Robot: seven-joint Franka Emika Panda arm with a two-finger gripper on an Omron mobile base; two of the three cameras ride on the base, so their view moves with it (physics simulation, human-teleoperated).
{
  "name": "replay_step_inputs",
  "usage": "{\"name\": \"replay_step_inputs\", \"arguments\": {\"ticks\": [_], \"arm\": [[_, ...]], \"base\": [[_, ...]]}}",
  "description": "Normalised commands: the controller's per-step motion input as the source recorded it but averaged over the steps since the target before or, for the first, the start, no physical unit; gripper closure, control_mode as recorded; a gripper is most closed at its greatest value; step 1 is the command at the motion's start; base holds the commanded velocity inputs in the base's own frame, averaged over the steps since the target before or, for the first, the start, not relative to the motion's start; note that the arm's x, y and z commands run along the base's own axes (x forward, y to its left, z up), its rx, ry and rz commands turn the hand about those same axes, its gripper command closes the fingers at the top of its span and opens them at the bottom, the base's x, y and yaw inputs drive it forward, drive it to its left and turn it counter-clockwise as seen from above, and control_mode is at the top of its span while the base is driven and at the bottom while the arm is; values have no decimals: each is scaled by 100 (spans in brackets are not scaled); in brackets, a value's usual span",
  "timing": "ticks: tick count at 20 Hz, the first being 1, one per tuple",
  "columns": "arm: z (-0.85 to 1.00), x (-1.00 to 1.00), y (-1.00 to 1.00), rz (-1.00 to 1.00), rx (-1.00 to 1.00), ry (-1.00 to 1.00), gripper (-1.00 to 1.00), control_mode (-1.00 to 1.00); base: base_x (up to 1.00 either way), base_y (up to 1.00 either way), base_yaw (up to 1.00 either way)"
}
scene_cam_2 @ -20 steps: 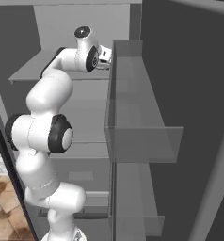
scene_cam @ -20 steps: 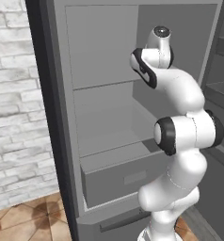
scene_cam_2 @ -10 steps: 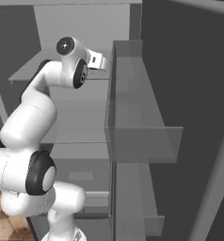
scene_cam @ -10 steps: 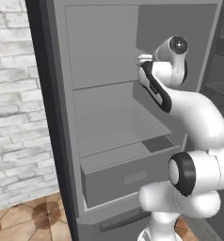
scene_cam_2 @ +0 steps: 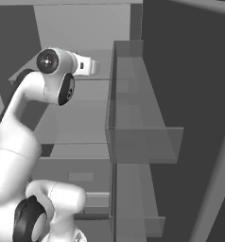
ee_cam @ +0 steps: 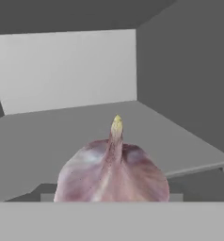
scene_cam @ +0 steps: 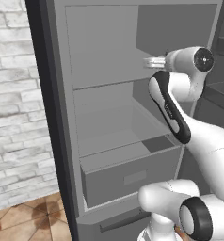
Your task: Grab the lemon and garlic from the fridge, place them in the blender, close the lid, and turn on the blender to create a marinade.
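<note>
A purple-white garlic bulb (ee_cam: 112, 174) with a yellow tip sits right in front of the hand camera and hides the finger tips. It hangs above the fridge's flat shelf (ee_cam: 48, 136). My gripper (scene_cam: 150, 62) is level with the upper shelf of the open fridge (scene_cam: 109, 94) and points left into it. From the other side the gripper (scene_cam_2: 93, 66) stands beside the door bin. It appears shut on the garlic. The lemon, the blender and the lid are out of view.
A wide grey drawer (scene_cam: 128, 176) juts out under the lower shelf. A see-through door bin (scene_cam_2: 138, 123) stands close to the right of the hand. A brick wall (scene_cam: 12, 117) and tiled floor (scene_cam: 24, 221) lie to the left of the fridge.
The arm has swung: the elbow dropped low and the upper joints came slightly lower and shifted right. The hand has come lower, to shelf height.
</note>
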Motion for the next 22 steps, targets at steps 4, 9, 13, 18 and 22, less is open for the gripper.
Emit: {"name": "replay_step_inputs", "arguments": {"ticks": [4,9,13,18,22], "arm": [[26,-100,22,9,-2,13,100,-100],[-20,-100,39,15,-9,36,100,-100],[-88,-100,29,12,-7,33,100,-100],[-100,-100,26,5,-11,12,100,-100],[-72,-73,8,3,-7,-10,100,-100]], "base": [[0,0,0],[0,0,0],[0,0,0],[0,0,0],[0,0,0]]}}
